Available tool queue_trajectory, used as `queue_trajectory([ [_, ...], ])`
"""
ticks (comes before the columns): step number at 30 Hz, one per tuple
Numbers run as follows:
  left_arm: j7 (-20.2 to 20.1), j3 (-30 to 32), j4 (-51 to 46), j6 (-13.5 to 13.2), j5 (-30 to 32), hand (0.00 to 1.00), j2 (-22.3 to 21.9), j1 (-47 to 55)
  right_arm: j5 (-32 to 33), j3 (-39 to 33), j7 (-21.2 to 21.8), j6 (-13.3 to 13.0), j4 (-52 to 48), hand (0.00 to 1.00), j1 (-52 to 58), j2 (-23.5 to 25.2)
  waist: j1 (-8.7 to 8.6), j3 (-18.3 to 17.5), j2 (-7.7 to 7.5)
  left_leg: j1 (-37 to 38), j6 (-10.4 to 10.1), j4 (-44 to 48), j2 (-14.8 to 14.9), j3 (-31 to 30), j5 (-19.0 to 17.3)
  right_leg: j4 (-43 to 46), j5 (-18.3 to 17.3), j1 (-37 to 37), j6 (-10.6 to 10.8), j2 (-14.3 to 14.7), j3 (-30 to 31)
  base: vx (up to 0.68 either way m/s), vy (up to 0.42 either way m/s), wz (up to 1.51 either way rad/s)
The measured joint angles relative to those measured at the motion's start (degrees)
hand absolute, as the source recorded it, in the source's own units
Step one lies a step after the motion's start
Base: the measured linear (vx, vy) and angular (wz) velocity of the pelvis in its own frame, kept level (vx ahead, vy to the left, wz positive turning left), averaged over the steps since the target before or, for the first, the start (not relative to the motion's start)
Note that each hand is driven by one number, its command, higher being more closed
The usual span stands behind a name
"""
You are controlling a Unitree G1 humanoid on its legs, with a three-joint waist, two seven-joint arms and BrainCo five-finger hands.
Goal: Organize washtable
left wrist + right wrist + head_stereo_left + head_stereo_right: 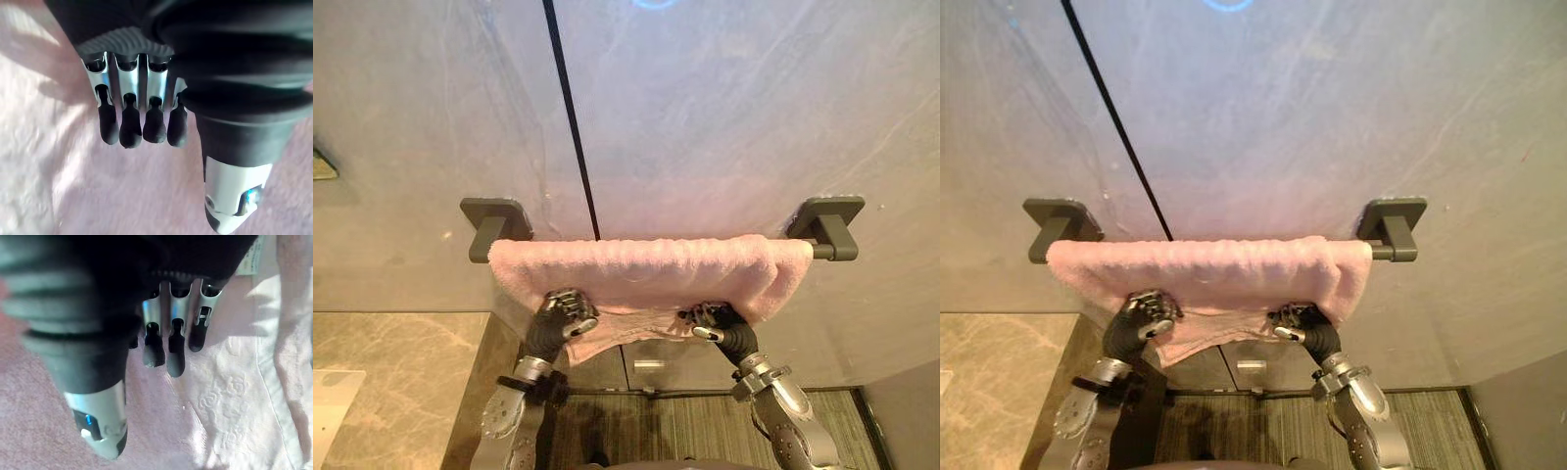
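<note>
Two hands, the left hand (563, 315) and the right hand (713, 321), are pressing loosely straight fingers (129, 132), thumbs apart, against the pink towel (656, 269) that is hanging over the wall bar (832, 251); uneven downward dragging is risking sliding it off.

We see soft, even light over the wall (724, 127), with a bluish ring of glare (654, 3) at its top edge. The towel (646, 269) throws a faint shadow on the wall beneath it. Close up, bright patches fall across the cloth. The left hand (129, 127) and right hand (175, 355) cast dark shadows on it.
</note>
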Motion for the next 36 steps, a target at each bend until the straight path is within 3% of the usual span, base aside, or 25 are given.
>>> queue_trajectory([
  [11, 1.6, 5.1, -5.5, -1.1, 0.0, 0.00, -4.6, 5.1, -1.3, -12.1, -4.7, -2.5, -6.9, 0.00, 5.0, 4.1, -0.34, -1.7, -0.22, -0.7, 0.0, 0.2, -0.1, 0.0, 0.0, 0.0, 0.0, -0.4, 0.0, -0.2, -0.2, 0.00, 0.000, 0.00],
  [15, 2.1, 6.8, -6.9, -1.3, 0.0, 0.00, -6.1, 6.5, -2.7, -14.8, -6.4, -4.5, -9.2, 0.00, 6.2, 5.6, -0.27, -1.8, -0.02, -0.4, 0.0, 0.2, 0.0, 0.0, 0.0, 0.0, 0.0, -0.1, 0.0, -0.1, -0.2, -0.02, -0.005, 0.00],
  [18, 2.9, 7.2, -6.9, -1.3, 0.0, 0.00, -6.6, 6.7, -2.7, -16.0, -6.6, -4.5, -9.3, 0.00, 6.3, 6.6, -0.27, -1.8, 0.00, -0.1, 0.0, 0.2, 0.0, 0.0, 0.0, 0.0, 0.0, 0.1, 0.0, -0.1, -0.2, -0.03, -0.008, 0.00],
  [28, 4.1, 7.3, -6.8, -1.4, 0.5, 0.00, -7.5, 6.5, -2.0, -16.0, -6.4, -4.5, -9.3, 0.00, 6.9, 7.6, -0.27, -1.9, 0.04, -0.1, 0.0, 0.2, 0.0, 0.1, 0.0, 0.0, 0.0, 0.1, 0.0, -0.1, -0.1, 0.00, -0.001, 0.00],
  [36, 5.5, 6.8, -4.7, -2.0, 1.8, 0.00, -8.3, 6.7, 1.4, -11.9, -6.2, -4.4, -9.3, 0.00, 11.2, 9.9, -0.24, -1.9, 0.04, 0.2, 0.0, 0.1, 0.1, 0.4, -0.1, 0.0, 0.0, 0.1, 0.0, -0.1, 0.2, 0.00, 0.000, 0.00],
])
